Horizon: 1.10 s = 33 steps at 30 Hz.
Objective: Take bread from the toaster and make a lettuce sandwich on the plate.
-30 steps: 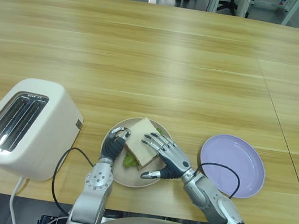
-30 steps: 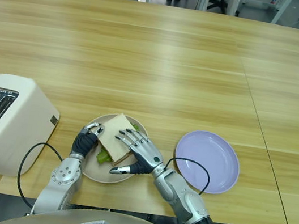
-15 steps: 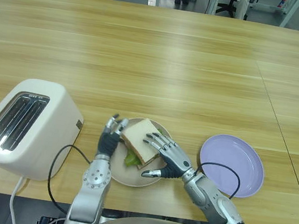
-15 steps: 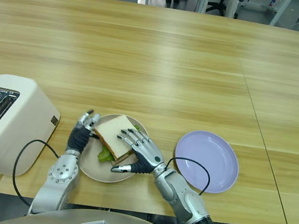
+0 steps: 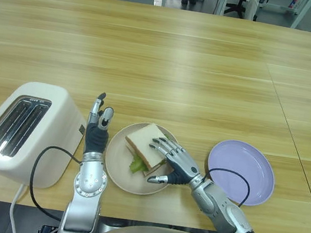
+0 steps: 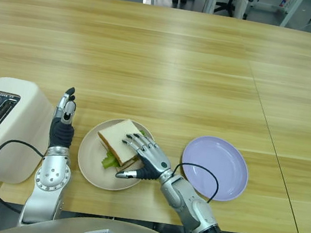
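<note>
Sandwich [image 5: 142, 143] under right hand [image 5: 178, 167]

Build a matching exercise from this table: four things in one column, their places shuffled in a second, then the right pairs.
Things:
1. toaster
2. sandwich
3. purple plate
4. left hand

Places:
A. farthest right on the table
B. upright with straight fingers, between the toaster and the beige plate
C. on the beige plate, the right hand against its right side
D. farthest left on the table

Pairs: 1-D, 2-C, 3-A, 4-B
</note>
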Each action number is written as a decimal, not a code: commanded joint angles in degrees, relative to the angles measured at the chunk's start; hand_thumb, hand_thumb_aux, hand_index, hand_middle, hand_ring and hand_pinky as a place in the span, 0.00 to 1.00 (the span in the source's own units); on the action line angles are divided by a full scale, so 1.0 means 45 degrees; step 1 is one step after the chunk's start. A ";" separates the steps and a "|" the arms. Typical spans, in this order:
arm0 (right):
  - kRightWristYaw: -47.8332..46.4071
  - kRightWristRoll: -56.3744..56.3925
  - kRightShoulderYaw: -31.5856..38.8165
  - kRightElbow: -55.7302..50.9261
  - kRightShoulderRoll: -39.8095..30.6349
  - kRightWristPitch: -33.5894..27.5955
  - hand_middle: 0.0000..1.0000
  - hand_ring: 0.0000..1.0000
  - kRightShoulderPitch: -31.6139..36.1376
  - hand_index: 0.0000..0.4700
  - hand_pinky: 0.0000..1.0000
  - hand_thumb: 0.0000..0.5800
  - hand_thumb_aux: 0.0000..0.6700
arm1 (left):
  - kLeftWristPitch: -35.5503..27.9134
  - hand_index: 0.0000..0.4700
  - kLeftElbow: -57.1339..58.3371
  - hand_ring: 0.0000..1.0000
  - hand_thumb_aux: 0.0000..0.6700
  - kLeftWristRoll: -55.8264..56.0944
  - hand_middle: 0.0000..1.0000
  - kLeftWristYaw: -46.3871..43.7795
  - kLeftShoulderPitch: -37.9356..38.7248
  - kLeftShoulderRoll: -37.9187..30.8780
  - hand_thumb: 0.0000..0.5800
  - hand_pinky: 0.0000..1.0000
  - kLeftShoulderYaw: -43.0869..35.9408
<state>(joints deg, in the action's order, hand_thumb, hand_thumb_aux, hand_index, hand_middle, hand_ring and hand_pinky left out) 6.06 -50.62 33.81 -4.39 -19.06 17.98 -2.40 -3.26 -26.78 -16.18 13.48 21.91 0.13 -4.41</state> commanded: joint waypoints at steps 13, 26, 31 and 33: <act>-0.2243 0.4104 -0.2039 0.4914 0.1108 -0.1742 0.00 0.00 -0.1847 0.00 0.00 0.00 0.00 | 0.3225 0.00 -0.0277 0.00 0.00 0.1626 0.00 -0.1564 0.1328 -0.0525 0.00 0.00 0.0219; -0.4721 1.0279 -0.3352 0.5864 0.1796 -0.3300 0.00 0.00 -0.2826 0.00 0.00 0.00 0.00 | 0.3435 0.00 -0.0634 0.00 0.00 0.2682 0.00 -0.3235 0.2228 -0.1137 0.00 0.00 -0.0303; -0.5847 1.2681 -0.4398 0.5636 0.1377 -0.4279 0.06 0.06 -0.3268 0.77 0.06 0.96 0.79 | 0.3435 0.98 -0.0805 1.00 1.00 0.3587 1.00 -0.4581 0.3209 -0.2107 1.00 1.00 -0.0478; -0.6031 1.2893 -0.4554 0.5404 0.1237 -0.4277 1.00 1.00 -0.3303 0.98 1.00 1.00 1.00 | 0.3678 0.98 -0.0749 1.00 1.00 0.3662 1.00 -0.4830 0.3468 -0.2349 1.00 1.00 -0.0431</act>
<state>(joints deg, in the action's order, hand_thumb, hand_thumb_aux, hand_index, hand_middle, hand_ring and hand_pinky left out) -19.87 5.46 14.43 21.09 -13.11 -0.12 -16.68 12.58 -29.93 -0.55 -6.67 36.68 -9.66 -6.20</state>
